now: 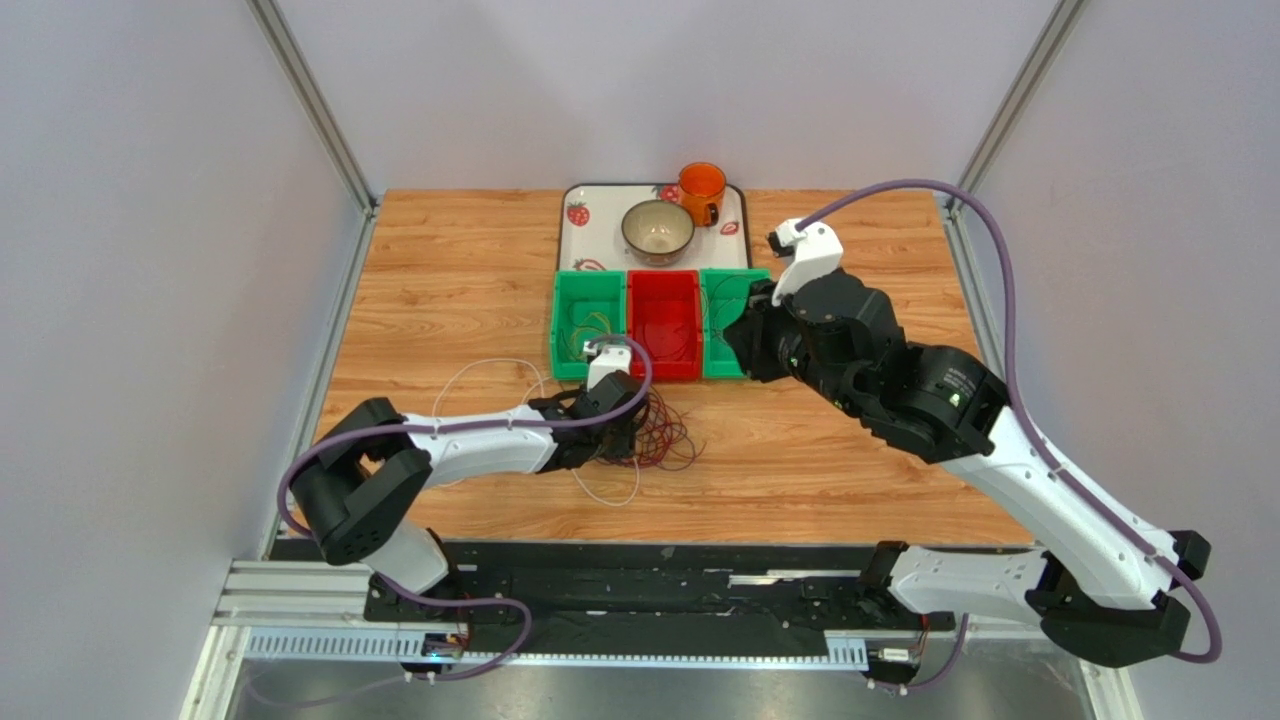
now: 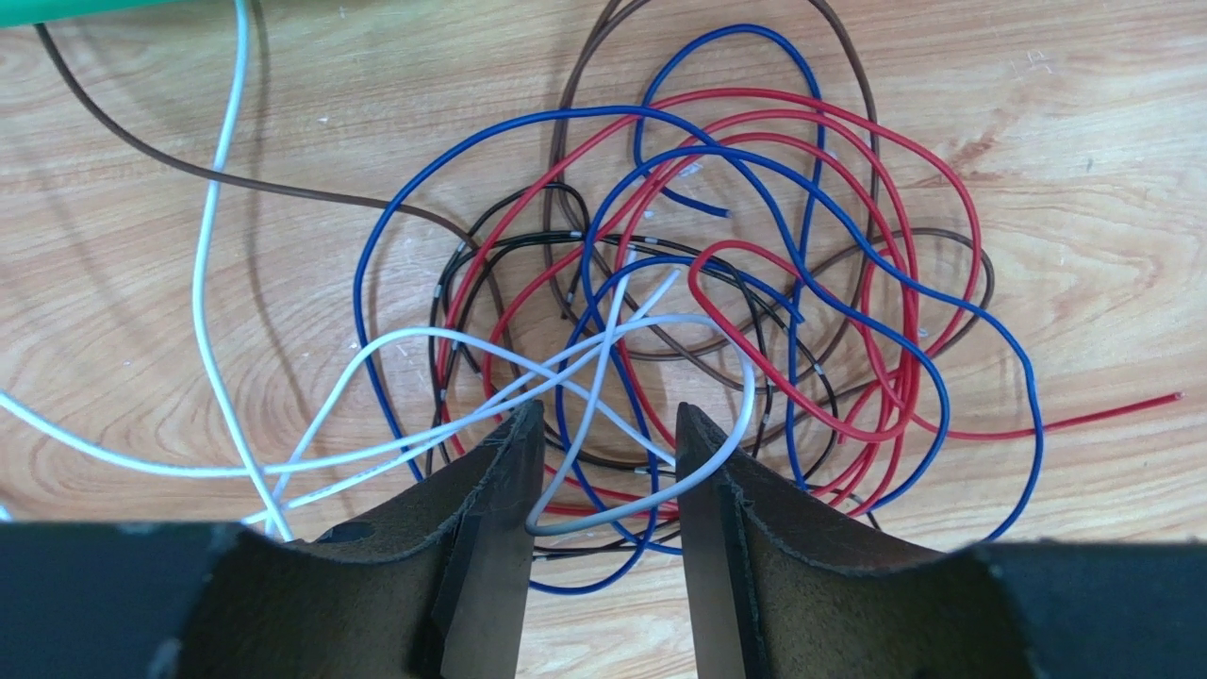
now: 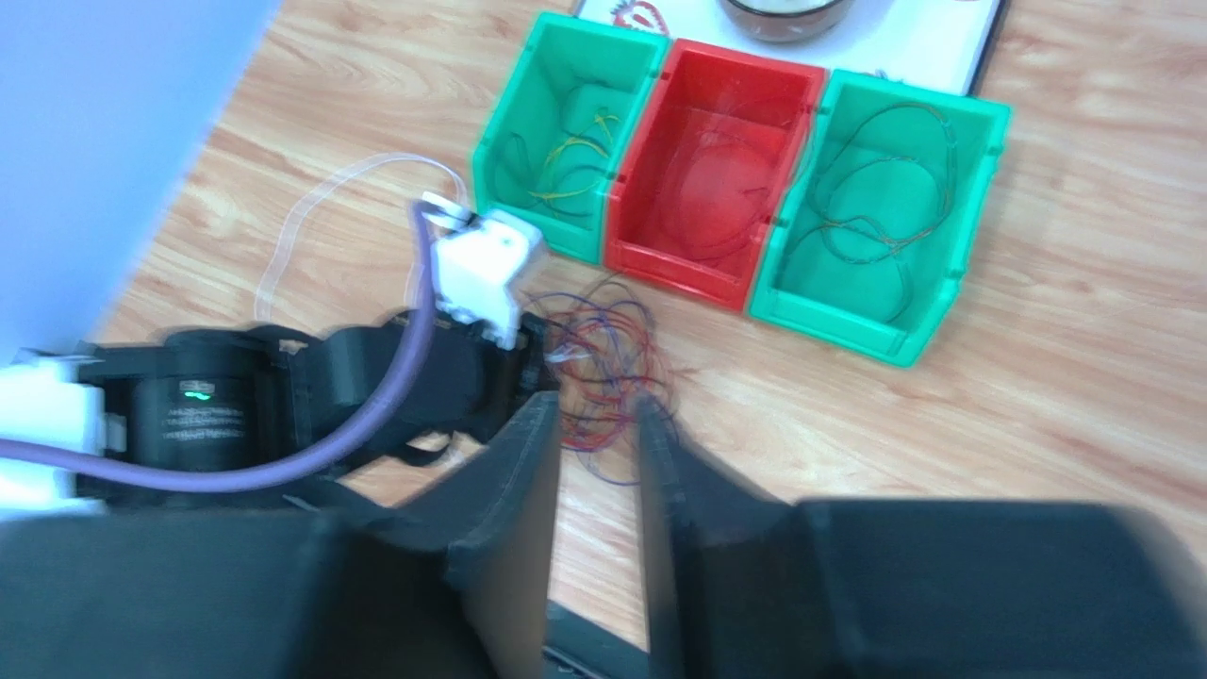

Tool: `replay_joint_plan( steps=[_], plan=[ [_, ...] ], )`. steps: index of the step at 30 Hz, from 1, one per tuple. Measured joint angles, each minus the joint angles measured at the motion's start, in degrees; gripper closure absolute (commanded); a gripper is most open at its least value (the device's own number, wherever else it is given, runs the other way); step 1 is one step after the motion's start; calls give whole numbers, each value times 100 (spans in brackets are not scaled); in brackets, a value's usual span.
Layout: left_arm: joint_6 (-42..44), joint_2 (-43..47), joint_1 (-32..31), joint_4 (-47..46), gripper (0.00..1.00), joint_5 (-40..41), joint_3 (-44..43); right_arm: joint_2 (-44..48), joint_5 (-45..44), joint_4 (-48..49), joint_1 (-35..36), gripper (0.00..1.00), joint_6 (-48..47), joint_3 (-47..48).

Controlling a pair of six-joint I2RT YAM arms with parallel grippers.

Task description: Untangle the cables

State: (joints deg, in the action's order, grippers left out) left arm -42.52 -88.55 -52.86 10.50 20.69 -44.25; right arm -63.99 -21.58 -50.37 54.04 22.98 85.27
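The cables (image 1: 661, 435) lie in a tangled heap on the wooden table in front of the bins: red, blue, black, brown and white loops (image 2: 666, 318). My left gripper (image 1: 628, 432) hangs right over the heap. In the left wrist view it (image 2: 609, 413) stands open, and a loop of white cable (image 2: 747, 399) crosses the gap between its fingers. My right gripper (image 1: 748, 353) is raised by the right green bin, apart from the heap. In the right wrist view it (image 3: 595, 408) shows a narrow gap with nothing in it, and the heap (image 3: 602, 375) lies beyond its tips.
Three bins stand in a row behind the heap: a green one (image 3: 510, 92) with yellow wire, a red one (image 3: 673, 269) with red wire, a green one (image 3: 836, 318) with dark wire. Behind them, a tray (image 1: 579, 210) carries a bowl (image 1: 657, 230) and an orange cup (image 1: 700, 188).
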Motion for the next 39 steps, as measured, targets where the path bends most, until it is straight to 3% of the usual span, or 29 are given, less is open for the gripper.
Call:
replay_joint_plan(
  steps=[2, 4, 12, 23, 27, 32, 39],
  plan=[
    [-9, 24, 0, -11, 46, 33, 26, 2, -35, 57, -15, 50, 52, -188],
    [-20, 142, 0, -50, 43, 52, 144, -138, -2, 81, -24, 49, 118, -492],
    [-76, 479, -2, -116, 43, 107, 382, -1462, 402, 251, -26, 56, 310, -1707],
    [-133, 487, 17, -140, 37, 168, 387, -1460, 1576, 1475, 140, 53, -439, -3182],
    [-273, 785, 214, -321, 34, 83, 723, -1547, 1770, 1832, 140, 53, -588, -3318],
    [-535, 1821, 741, -616, 32, -48, 1668, -1694, 2004, 2481, 140, 52, -758, -3373],
    [-800, 2583, 852, -938, 29, -68, 2201, -2459, 2343, 2732, 140, 52, -951, -3333]
  ],
)
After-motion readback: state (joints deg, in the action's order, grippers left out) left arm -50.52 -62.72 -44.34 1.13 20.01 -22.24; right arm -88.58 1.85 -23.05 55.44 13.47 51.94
